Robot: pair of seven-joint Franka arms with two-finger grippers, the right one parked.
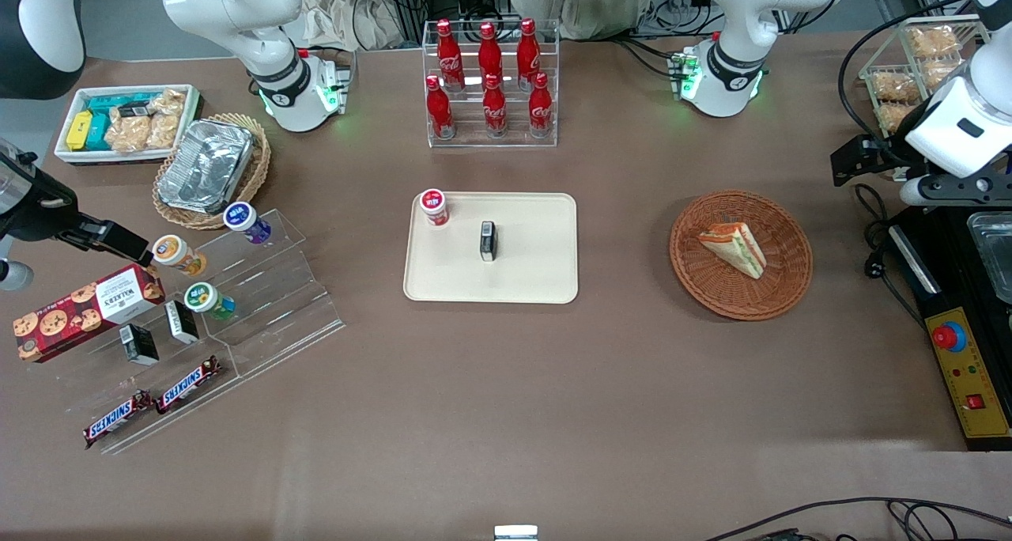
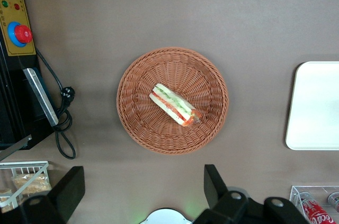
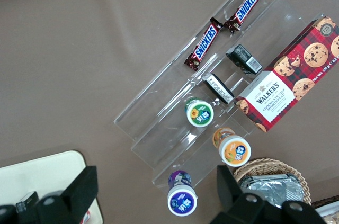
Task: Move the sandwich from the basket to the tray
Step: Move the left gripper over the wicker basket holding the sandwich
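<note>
1. Right now your gripper (image 2: 140,195) hangs high above the table with jaws spread wide, and the sandwich (image 2: 174,104) lies in the basket (image 2: 132,123), below and ahead of them.
2. Descend skewed to the wedge and a finger could snag the wicker rim (likely tipping the basket).
3. On the tray (image 1: 538,280), well clear of the jaws, stand a red-capped jar (image 1: 433,206) and a small black box (image 1: 488,240); release away from both.

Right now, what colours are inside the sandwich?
Green, orange and red between pale bread. The sandwich shows best in the left wrist view.
</note>
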